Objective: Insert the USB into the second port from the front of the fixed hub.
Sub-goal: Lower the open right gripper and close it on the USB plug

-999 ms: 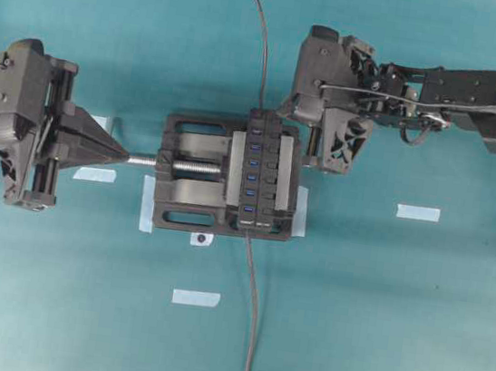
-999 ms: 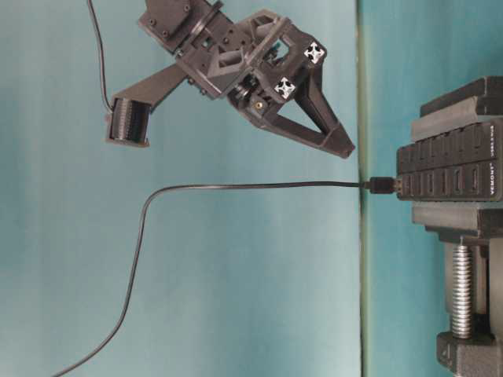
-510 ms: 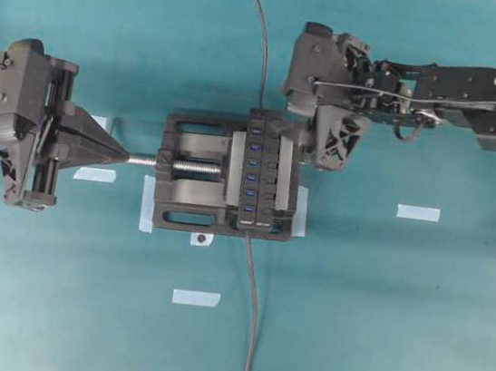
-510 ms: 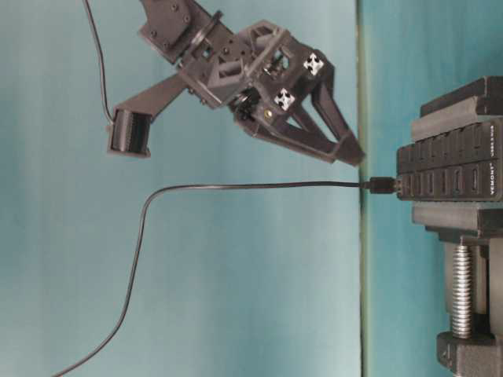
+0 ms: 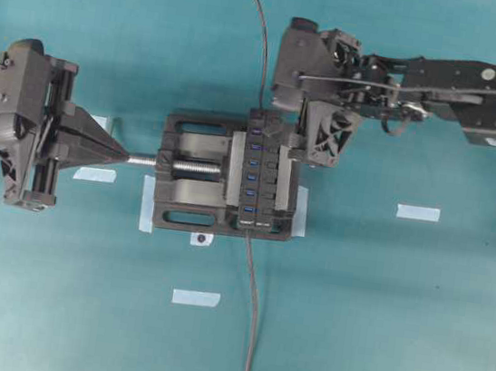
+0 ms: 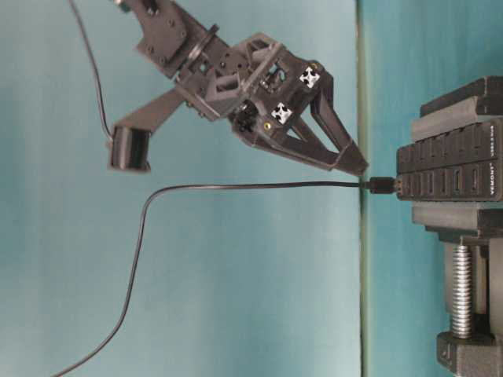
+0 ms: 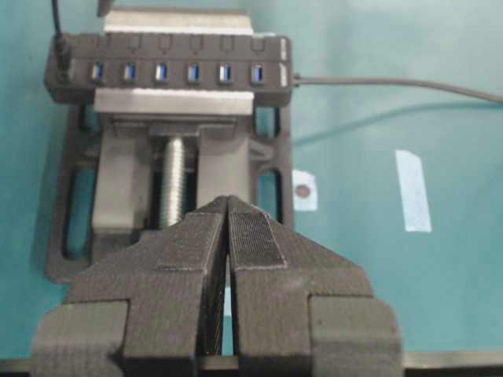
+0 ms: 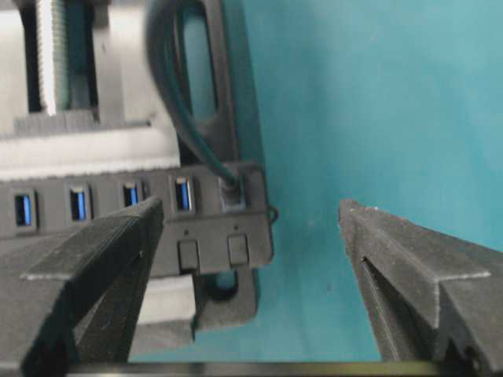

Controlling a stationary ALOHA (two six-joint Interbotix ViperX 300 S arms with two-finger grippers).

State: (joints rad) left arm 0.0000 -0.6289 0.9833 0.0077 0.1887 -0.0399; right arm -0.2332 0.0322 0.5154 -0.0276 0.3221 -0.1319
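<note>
From overhead, my right claw (image 5: 298, 140) hangs empty, jaws wide apart, beside the far end of the fixed hub (image 5: 262, 171). At desk level, the USB (image 6: 383, 185) sits in the end port. Wrist view: I should straddle the plug squarely before closing.

The long narrow black hub (image 5: 260, 172) with its row of blue-lined ports was seen clamped level. The small black USB plug (image 6: 383, 185) on a thin black cable was seated in the end port farthest from the white print.
</note>
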